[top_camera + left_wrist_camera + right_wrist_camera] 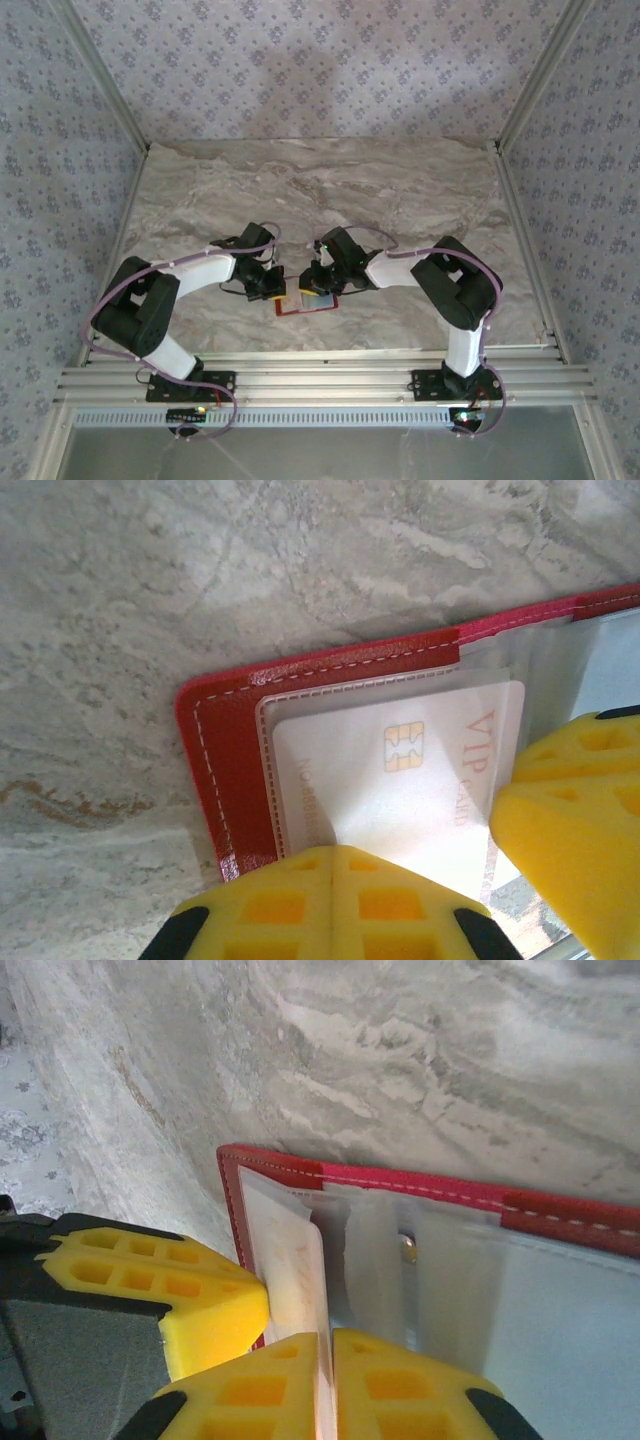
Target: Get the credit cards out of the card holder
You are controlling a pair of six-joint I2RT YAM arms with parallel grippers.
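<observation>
The red card holder (292, 309) lies open on the marble table between both arms. In the left wrist view its red stitched cover (225, 750) frames a clear pocket holding a white credit card (400, 780) with a gold chip and "VIP CARD" lettering. My left gripper (335, 852) is shut on something thin, and its tip rests on that card's near edge; from above it (272, 290) stands over the holder's left side. My right gripper (328, 1338) is slightly open around the credit card (300, 1260), whose thin edge stands on end between the fingers, over the holder (270, 1165).
The two grippers sit almost touching: the right finger (570, 830) is beside the card and the left fingers (190, 1290) are beside the holder's left edge. A metal snap (408, 1248) sits among the clear pockets. Marble table (400, 190) stretches behind; aluminium rails (320, 375) run along the front.
</observation>
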